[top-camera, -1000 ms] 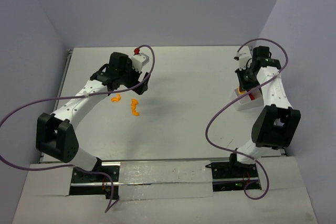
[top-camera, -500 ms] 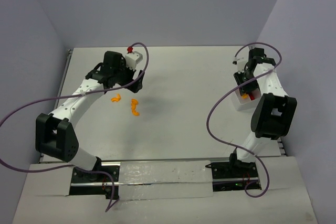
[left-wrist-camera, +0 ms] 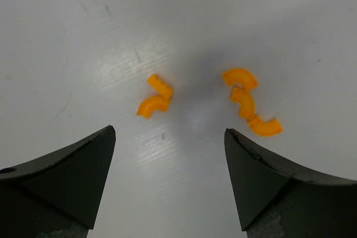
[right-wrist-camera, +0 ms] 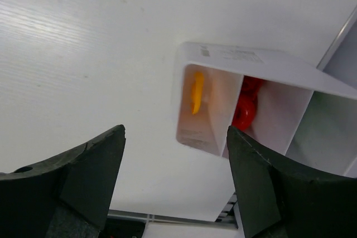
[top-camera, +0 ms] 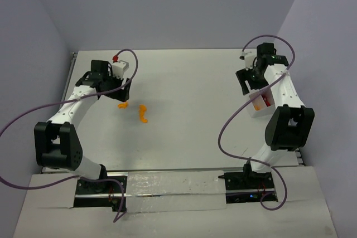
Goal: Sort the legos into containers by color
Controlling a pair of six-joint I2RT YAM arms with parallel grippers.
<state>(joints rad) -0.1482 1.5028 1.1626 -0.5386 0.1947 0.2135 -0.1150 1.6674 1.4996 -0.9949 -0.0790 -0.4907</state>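
- Legos [left-wrist-camera: 155,97] in orange are lying loose on the white table [top-camera: 189,82] in two small clusters near each other. One is a pair of curved pieces touching, and the other is a trio [left-wrist-camera: 250,107] strung end to end beside it.
- Left gripper [left-wrist-camera: 167,137] is hovering above them with its fingers spread wide, gripping nothing. The pair is showing between the fingertips, and the trio is lying just beyond the right fingertip.
- Right gripper [right-wrist-camera: 175,135] is hanging over the far right side of the table, its fingers likewise spread wide and carrying nothing.
- Containers [right-wrist-camera: 234,54] are sitting side by side at the table's right edge, just below that gripper, their thin white walls touching.
- One orange-yellow lego [right-wrist-camera: 196,90] is lying in the compartment nearest the table's middle, and red legos [right-wrist-camera: 245,104] are lying in the next one over.
- A further compartment is showing only partly at the frame's edge, so what it is holding cannot be told.
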